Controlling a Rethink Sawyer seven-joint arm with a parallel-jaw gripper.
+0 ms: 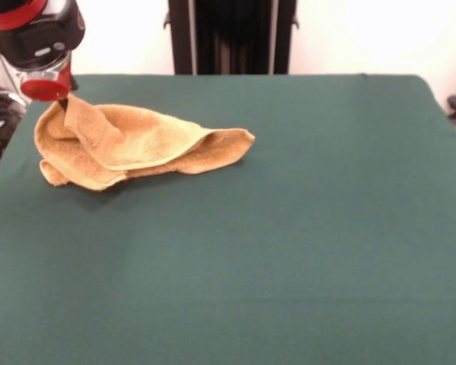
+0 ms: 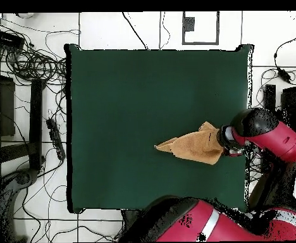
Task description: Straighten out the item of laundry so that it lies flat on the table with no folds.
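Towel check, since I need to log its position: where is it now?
The towel lies bunched at the front view's upper left, near the table edge, one corner raised at the gripper.

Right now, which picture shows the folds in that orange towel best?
The front view. There the towel shows its doubled layers, curled edges and one corner lifted under the gripper. The overhead view gives only its outline, a wedge on the table tapering away from the arm, with the folds hard to see.

Tangled black cables point(image 2: 33, 63) sprawl across the white tiled floor point(image 2: 100, 218) at the overhead view's upper left, beside a dark metal frame point(image 2: 14, 126) along the left edge. In the front view, a black upright stand point(image 1: 232, 36) rises against the white wall point(image 1: 365, 34) at top centre.
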